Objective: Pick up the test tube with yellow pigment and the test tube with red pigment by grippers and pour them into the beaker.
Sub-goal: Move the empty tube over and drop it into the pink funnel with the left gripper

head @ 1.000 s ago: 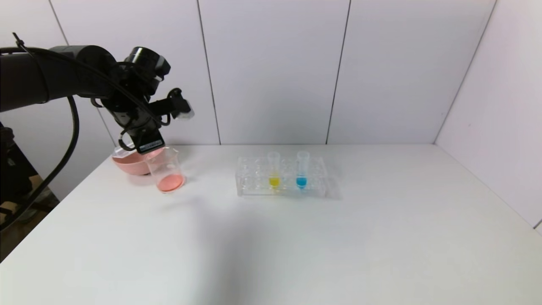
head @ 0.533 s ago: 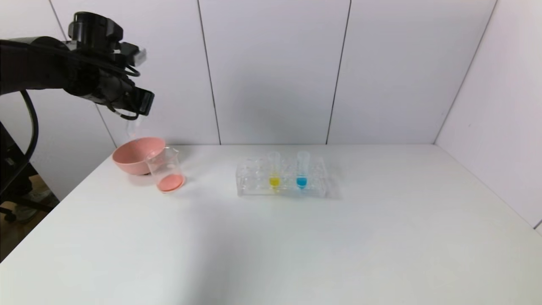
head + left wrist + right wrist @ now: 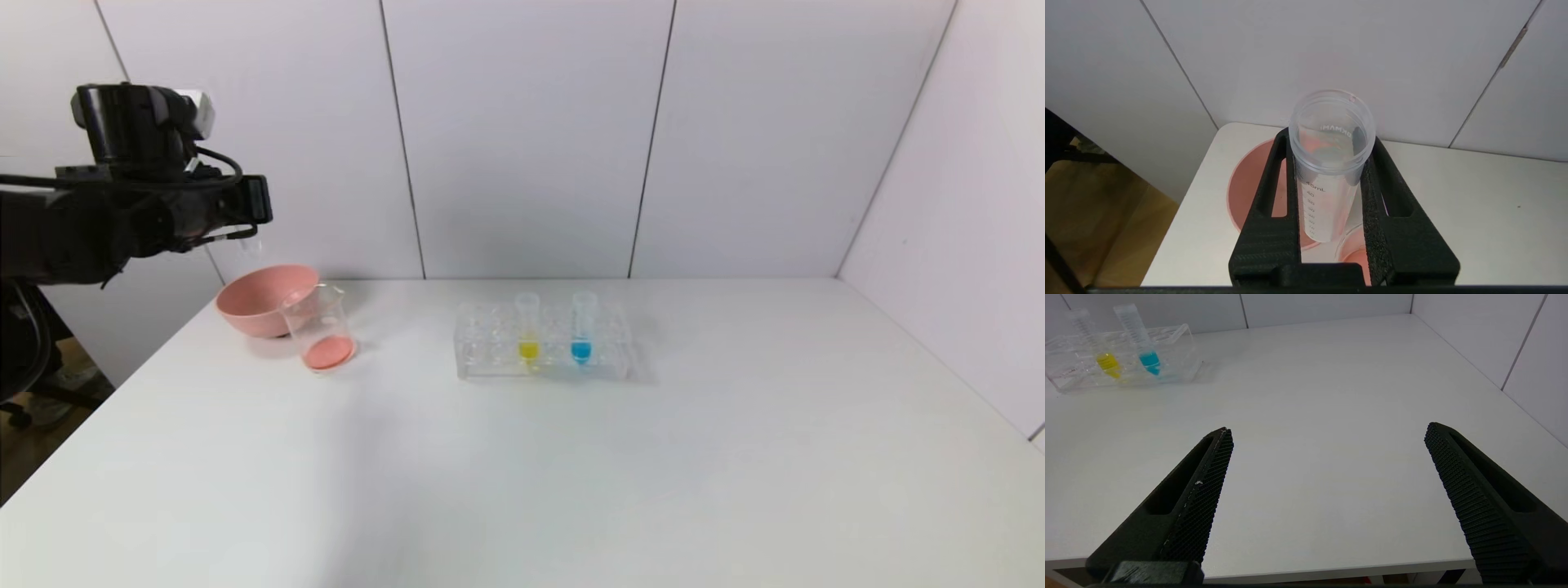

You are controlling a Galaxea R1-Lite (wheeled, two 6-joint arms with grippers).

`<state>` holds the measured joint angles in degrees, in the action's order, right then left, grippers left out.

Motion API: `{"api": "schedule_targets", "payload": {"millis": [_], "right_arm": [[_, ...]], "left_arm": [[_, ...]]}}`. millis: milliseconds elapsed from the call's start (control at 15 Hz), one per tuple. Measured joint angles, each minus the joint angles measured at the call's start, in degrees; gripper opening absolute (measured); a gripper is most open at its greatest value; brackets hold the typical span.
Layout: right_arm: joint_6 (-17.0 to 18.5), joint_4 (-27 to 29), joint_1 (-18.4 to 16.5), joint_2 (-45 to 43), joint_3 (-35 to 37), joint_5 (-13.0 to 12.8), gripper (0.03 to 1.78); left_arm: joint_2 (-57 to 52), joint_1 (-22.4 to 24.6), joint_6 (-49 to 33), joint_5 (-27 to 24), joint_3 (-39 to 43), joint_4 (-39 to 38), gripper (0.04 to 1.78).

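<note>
Two tubes remain in the rack [image 3: 542, 353] at mid-table in the head view: the yellow tube [image 3: 528, 329] and, just beside it on the robot's right, a blue tube [image 3: 581, 329], both upright. The beaker [image 3: 319, 328] stands well to the robot's left of the rack, touching or nearly touching a pink bowl [image 3: 261, 298] behind it, with red-orange liquid covering its bottom; by judgement, the red pour is done. The left gripper [image 3: 245, 237] hangs above the bowl, a pale, empty-looking tube just visible at its tip. In the left wrist view, the left gripper [image 3: 1331, 179] has its fingers [image 3: 1274, 212] closed tight on a clear graduated tube [image 3: 1329, 163], open mouth toward the camera, no red liquid visible inside, presumably the emptied red tube; the bowl [image 3: 1245, 192] lies beneath it and part of the beaker [image 3: 1351, 253] shows between the fingers. In the right wrist view, the right gripper [image 3: 1327, 486] waits spread wide and empty over bare table [image 3: 1310, 396], the rack [image 3: 1122, 359] with yellow tube [image 3: 1096, 347] and blue tube [image 3: 1141, 339] well apart from it. Step in hand, by judgement: disposal of the spent tube, probably into the bowl. Next comes release, then a grasp high on the yellow tube, avoiding its blue neighbour.
</note>
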<state>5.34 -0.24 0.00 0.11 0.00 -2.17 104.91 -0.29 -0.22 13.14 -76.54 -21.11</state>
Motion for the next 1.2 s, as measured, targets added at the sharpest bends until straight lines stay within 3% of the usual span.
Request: {"api": "schedule_targets", "payload": {"millis": [200,333,667,1200], "right_arm": [[0.00,0.00,0.00,0.00,0.00,0.02,1.71],[0.00,0.02,0.00,0.00,0.00,0.02,1.71],[0.00,0.02,0.00,-0.01,0.00,0.02,1.71],[-0.02,0.00,0.00,-0.01,0.00,0.00,1.71]], "left_arm": [[-0.78,0.82,-1.56,-0.57,11.50,-18.41,0.44],[0.16,1.63,-4.07,-0.79,14.56,-26.26,0.44],[6.97,4.47,-4.85,-0.91,12.85,-27.42,0.44],[22.21,7.20,-5.60,-0.91,-1.43,-26.62,0.44]]}}
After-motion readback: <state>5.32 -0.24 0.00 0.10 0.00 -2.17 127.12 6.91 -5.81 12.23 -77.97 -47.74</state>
